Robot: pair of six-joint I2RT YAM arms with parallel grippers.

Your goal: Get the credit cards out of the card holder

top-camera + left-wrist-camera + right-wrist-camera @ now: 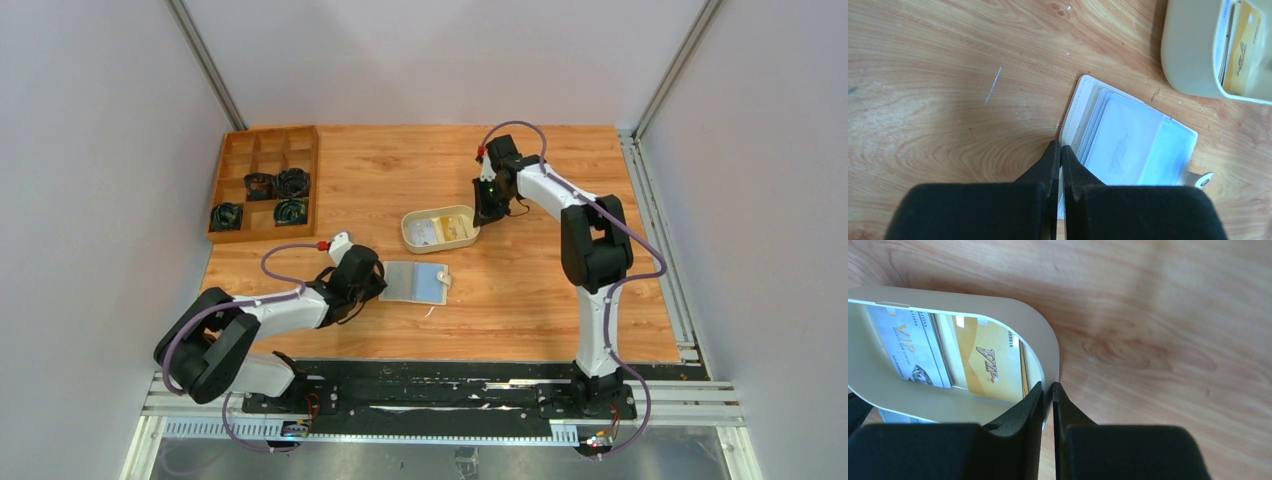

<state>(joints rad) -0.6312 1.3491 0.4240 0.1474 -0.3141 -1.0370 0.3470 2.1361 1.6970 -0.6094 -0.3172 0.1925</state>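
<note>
The card holder (415, 282) lies open on the table (520, 300), left jaws clenched tight at its edge. The right jaws pinch the wall of the cream tray (1049, 342) holding two credit cards (990, 362), one whitish, one yellow.

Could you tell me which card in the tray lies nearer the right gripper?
The gold card, at the tray end the right gripper grips; the white card lies beyond.
</note>
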